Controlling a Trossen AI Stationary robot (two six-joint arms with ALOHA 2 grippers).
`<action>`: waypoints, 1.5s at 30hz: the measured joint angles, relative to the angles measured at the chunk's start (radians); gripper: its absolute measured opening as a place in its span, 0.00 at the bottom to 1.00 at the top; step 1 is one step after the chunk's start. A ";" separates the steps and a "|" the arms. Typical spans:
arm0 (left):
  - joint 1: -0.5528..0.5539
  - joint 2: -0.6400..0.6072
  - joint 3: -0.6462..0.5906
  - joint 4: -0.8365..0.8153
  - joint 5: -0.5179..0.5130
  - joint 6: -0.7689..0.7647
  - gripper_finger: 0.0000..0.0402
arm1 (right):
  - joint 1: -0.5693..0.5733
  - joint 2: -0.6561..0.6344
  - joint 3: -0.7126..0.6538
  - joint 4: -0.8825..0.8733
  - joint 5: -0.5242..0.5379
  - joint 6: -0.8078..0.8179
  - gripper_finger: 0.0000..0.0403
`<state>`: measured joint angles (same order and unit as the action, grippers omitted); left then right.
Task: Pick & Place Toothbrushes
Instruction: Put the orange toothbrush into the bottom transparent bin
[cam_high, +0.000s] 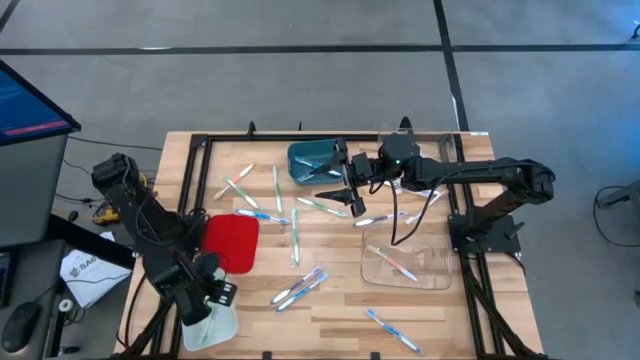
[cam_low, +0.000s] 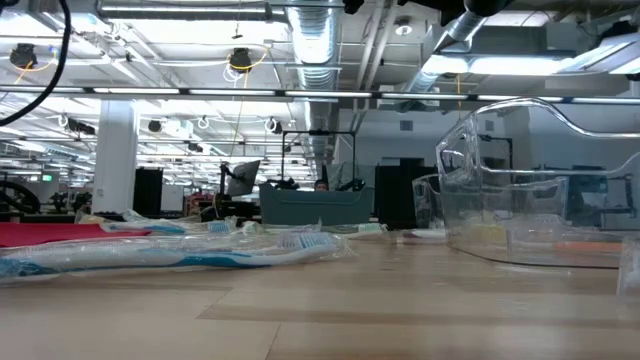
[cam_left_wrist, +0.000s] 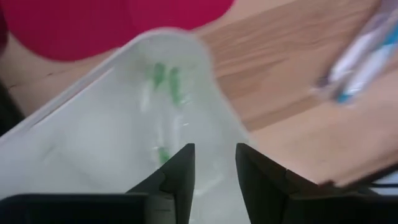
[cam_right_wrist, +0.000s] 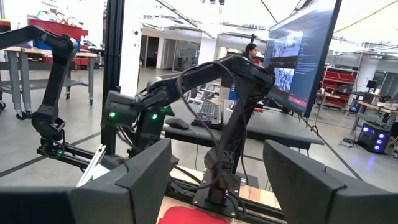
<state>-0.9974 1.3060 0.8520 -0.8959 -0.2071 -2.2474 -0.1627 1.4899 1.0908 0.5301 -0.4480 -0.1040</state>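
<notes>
I had the left claw parted over the frosted tray at the counter's near-left corner, green toothbrushes blurred inside (count unclear), others scattered, while the right claw hung spread above mid-counter.

Two black jointed arms carry looped black cables, small green lights, and flat-fingered dark hands.

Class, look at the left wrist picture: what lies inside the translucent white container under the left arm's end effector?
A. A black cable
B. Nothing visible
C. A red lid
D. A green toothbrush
D: a green toothbrush shows through the translucent white container, just beyond the left end effector.
</notes>
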 joint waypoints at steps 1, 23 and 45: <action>0.000 -0.013 0.000 0.000 -0.020 0.009 0.27 | 0.000 0.000 0.000 0.000 0.000 0.000 0.62; 0.003 -0.143 0.000 0.014 -0.389 0.277 0.23 | 0.011 0.000 0.000 -0.111 0.000 0.000 0.62; 0.105 -0.181 0.000 0.137 -0.503 0.768 0.23 | 0.178 -0.155 0.001 -0.536 0.148 -0.002 0.62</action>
<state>-0.8928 1.1253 0.8520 -0.7590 -0.7101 -1.4794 0.0154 1.3346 1.0916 -0.0057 -0.3005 -0.1061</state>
